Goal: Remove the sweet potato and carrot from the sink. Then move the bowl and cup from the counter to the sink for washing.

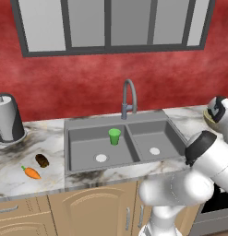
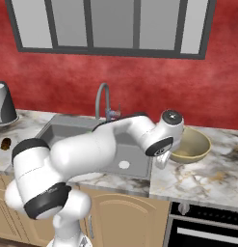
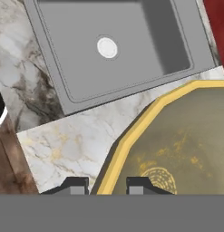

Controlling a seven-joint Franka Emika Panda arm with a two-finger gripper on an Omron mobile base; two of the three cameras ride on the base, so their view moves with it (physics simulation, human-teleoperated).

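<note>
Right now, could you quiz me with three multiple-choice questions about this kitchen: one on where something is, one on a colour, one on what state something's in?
1. Where is the cup?
A. On the counter by the carrot
B. Standing in the left basin of the sink
C. Inside the bowl

2. What colour is the bowl's rim?
A. Yellowish
B. Blue
C. Black

3. How is the gripper set?
A. Clamped on the carrot
B. High above the faucet
C. Straddling the bowl's rim, one finger each side

Answers:
1 B: the green cup stands upright near the left drain.
2 A: the hand view shows a shiny yellow edge.
3 C: the rim runs between the two fingertips, bowl on the counter.
</note>
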